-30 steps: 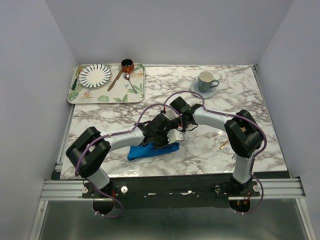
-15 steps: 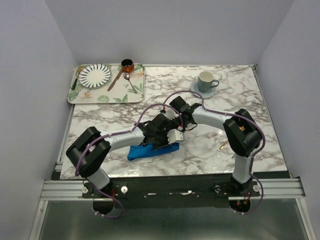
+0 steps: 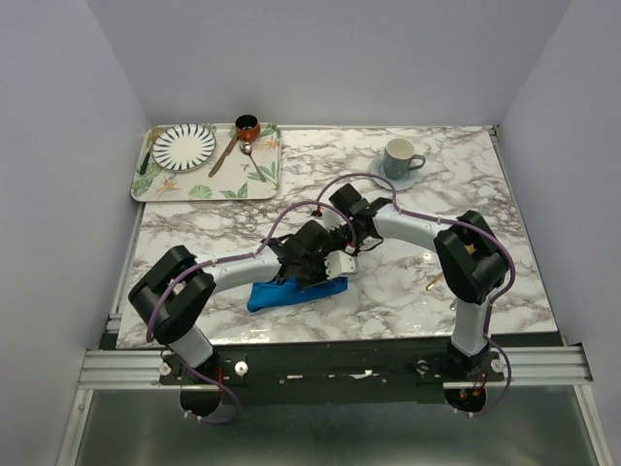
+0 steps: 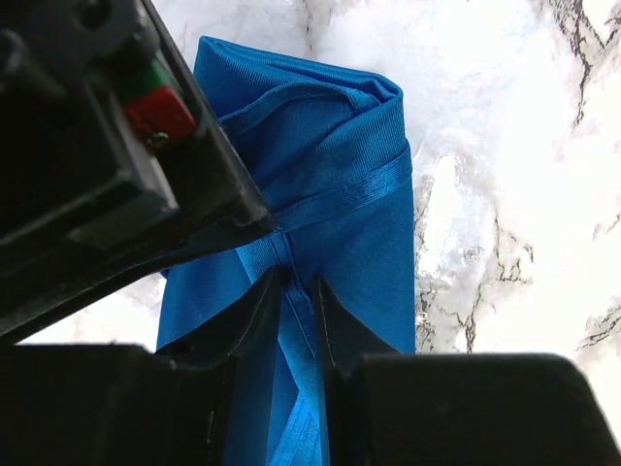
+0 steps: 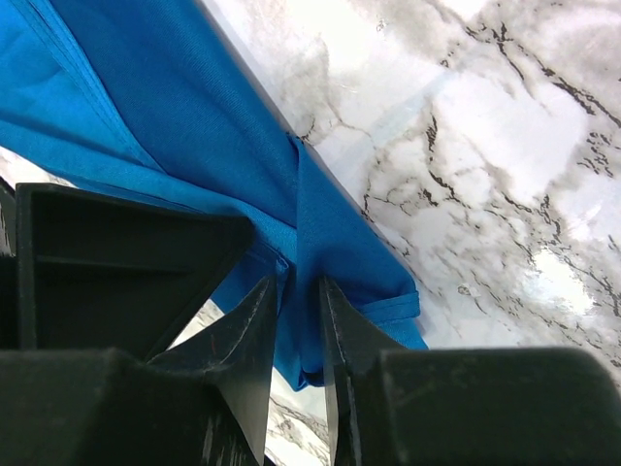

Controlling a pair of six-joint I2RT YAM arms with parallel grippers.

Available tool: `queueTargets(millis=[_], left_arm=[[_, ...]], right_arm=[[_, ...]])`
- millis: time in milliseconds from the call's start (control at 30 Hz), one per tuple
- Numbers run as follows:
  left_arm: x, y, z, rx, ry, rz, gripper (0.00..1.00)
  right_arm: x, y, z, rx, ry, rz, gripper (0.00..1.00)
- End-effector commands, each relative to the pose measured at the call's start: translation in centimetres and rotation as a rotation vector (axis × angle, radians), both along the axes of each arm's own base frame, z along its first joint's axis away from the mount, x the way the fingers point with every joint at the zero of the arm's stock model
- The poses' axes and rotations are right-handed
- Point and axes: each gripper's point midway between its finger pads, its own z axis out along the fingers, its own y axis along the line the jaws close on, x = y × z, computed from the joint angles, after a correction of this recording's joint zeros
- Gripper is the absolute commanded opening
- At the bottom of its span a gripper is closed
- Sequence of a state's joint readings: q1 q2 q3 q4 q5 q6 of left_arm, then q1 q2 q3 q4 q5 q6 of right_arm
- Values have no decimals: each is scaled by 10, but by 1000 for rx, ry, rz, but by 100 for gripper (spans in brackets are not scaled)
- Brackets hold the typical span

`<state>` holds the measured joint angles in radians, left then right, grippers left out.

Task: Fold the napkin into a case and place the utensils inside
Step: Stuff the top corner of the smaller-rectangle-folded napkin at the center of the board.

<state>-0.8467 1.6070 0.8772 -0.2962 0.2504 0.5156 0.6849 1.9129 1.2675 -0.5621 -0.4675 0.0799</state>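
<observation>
Top external view: the napkin (image 3: 291, 293) lies folded on the near tabletop (image 3: 408, 301), long axis left to right. Both claws meet at its right end. The left claw (image 4: 299, 291) is narrow, pinching a seam. The right claw (image 5: 299, 291) is narrow, with a fold in its gap.

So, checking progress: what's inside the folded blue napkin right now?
At the end of the napkin only cloth layers show; deeper inside is covered. A gold spoon lies out on the table.
</observation>
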Motion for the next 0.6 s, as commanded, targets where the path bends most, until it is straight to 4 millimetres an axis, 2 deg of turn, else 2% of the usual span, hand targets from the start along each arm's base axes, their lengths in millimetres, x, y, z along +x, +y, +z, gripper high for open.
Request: queueTargets(millis=[0, 100, 400, 500, 567], left_arm=[[-3, 5, -9, 53, 18, -11, 27], [-4, 5, -10, 54, 22, -11, 27], [-3, 0, -4, 28, 29, 1, 27], [-2, -3, 5, -7, 25, 21, 33], [4, -4, 16, -42, 19, 57, 41]], right_arm=[[-3, 2, -1, 6, 38, 7, 34], [-3, 1, -6, -2, 44, 0, 36], [5, -9, -30, -92, 23, -38, 33], [7, -18, -38, -140, 10, -55, 31], [7, -22, -43, -163, 6, -66, 30]])
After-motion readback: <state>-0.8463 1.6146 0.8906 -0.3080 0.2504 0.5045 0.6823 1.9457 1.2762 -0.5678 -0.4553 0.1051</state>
